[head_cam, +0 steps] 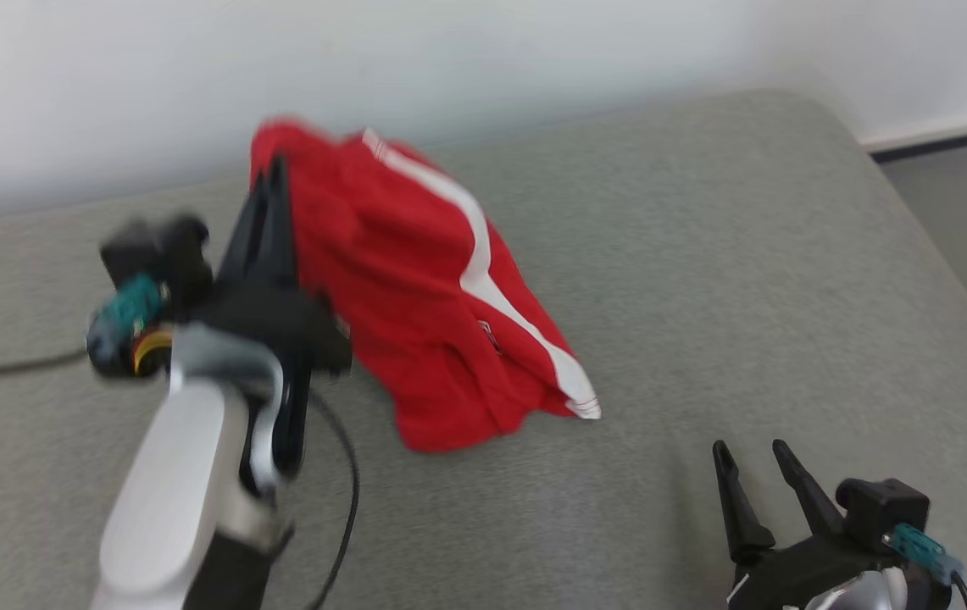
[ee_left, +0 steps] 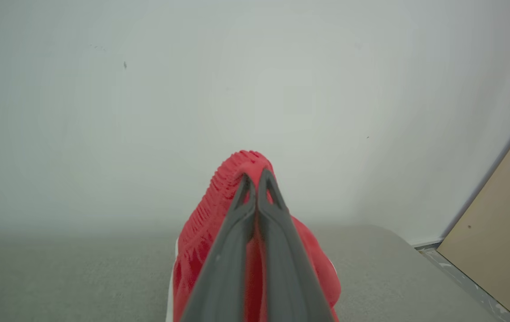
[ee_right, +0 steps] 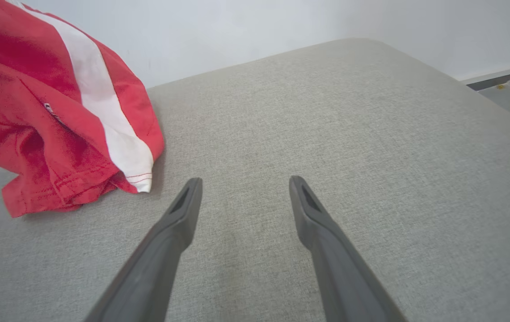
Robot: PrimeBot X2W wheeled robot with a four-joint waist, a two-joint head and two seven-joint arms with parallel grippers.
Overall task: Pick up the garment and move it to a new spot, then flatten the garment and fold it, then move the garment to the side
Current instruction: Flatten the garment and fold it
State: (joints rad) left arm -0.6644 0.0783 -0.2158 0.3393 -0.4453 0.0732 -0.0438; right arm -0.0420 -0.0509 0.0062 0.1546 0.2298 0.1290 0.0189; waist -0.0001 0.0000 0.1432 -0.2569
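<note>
The garment point(head_cam: 424, 296) is red with a white side stripe. It hangs lifted from the grey cushioned surface point(head_cam: 703, 271), its lower hem still touching the surface. My left gripper point(head_cam: 273, 174) is shut on the garment's ribbed top edge point(ee_left: 237, 165), fingers pressed together around the cloth. At the lower right my right gripper point(head_cam: 750, 457) stands open with nothing between its fingers. In the right wrist view the garment point(ee_right: 58, 112) hangs to the left of my right gripper point(ee_right: 245, 181), apart from it.
A white wall point(head_cam: 483, 59) runs behind the cushioned surface. The surface's right edge drops to a grey floor point(head_cam: 966, 203). A tan board point(ee_left: 505, 223) leans at the right in the left wrist view. A black cable point(head_cam: 347, 500) trails by my left forearm.
</note>
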